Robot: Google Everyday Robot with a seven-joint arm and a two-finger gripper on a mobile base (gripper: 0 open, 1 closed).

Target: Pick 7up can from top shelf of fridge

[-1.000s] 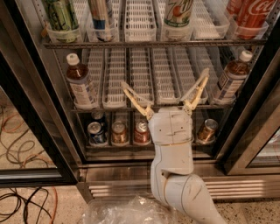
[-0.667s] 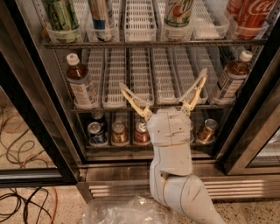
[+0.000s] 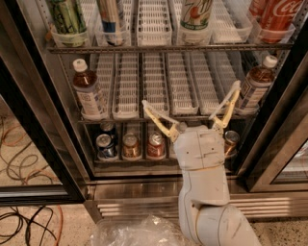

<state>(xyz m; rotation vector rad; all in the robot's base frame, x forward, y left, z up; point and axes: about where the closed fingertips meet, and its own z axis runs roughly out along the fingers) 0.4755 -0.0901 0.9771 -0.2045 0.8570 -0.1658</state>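
Gripper (image 3: pixel 190 93) open wide and empty, its two yellowish fingers (image 3: pixel 159 120) splayed in front of the middle rack of the fridge (image 3: pixel 43 120), between two brown bottles (image 3: pixel 89 93), with its white arm (image 3: pixel 204 192) below. The 7up can (image 3: pixel 196 12) stands well above on the top shelf (image 3: pixel 168 48), in a white lane tray right of centre, untouched, with a red Coca-Cola can (image 3: pixel 281 14) further right. Small cans (image 3: pixel 130 145) line the bottom rack beside the gripper's wrist.
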